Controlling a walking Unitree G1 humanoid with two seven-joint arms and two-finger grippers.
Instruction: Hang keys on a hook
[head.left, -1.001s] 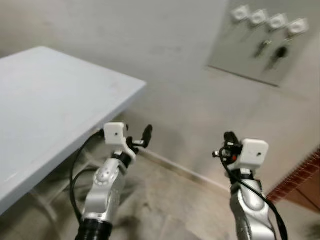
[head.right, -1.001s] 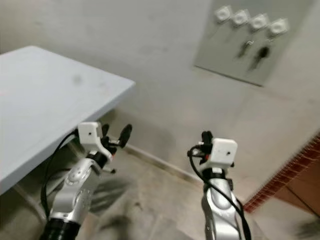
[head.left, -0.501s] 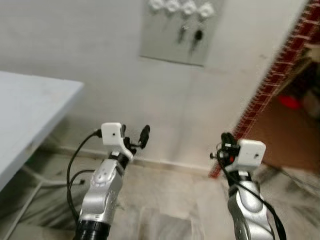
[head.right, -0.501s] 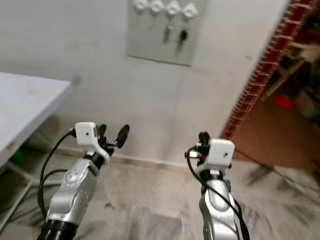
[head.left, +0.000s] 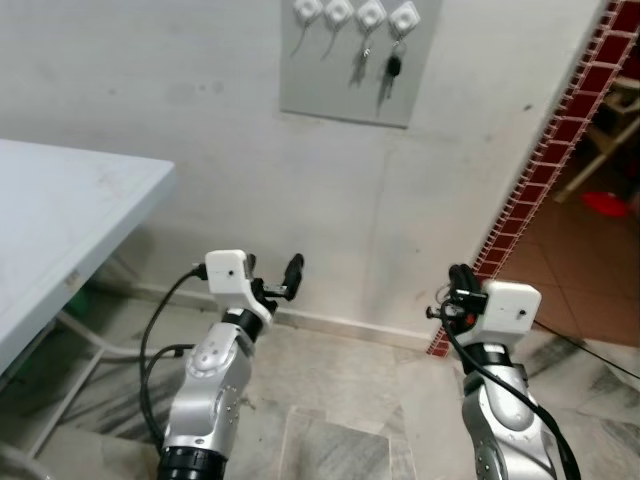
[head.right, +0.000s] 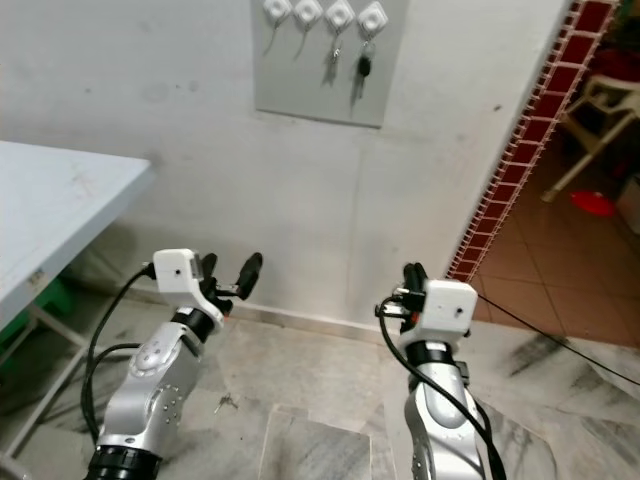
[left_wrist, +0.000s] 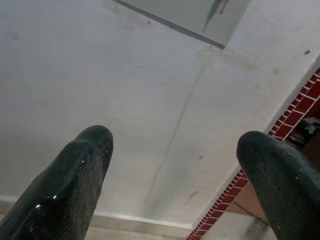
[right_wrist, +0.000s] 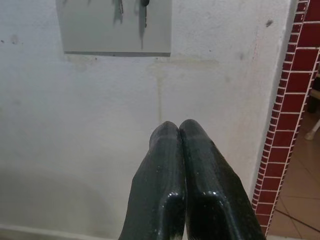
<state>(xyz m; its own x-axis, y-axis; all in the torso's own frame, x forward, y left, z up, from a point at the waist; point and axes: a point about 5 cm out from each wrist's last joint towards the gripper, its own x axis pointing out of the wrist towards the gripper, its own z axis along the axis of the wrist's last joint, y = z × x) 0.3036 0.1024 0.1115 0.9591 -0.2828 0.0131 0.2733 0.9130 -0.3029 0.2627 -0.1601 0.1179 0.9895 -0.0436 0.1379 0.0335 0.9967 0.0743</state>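
Left gripper (head.left: 277, 278) wide open and empty, right gripper (right_wrist: 179, 131) closed on nothing, both facing wall below key board (head.left: 358, 60), keys (head.right: 226, 403) on floor

Left claw (left_wrist: 172, 187) spread wide, empty; grey wall panel (left_wrist: 195, 17) beyond, brick edging (left_wrist: 285, 125).

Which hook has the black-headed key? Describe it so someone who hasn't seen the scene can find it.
On the white wall ahead hangs a grey board with a row of four white hooks along its top. The black-headed key hangs from the hook nearest the red brick edging. The neighbouring hook holds a plain metal key; the other two hooks hold no keys.
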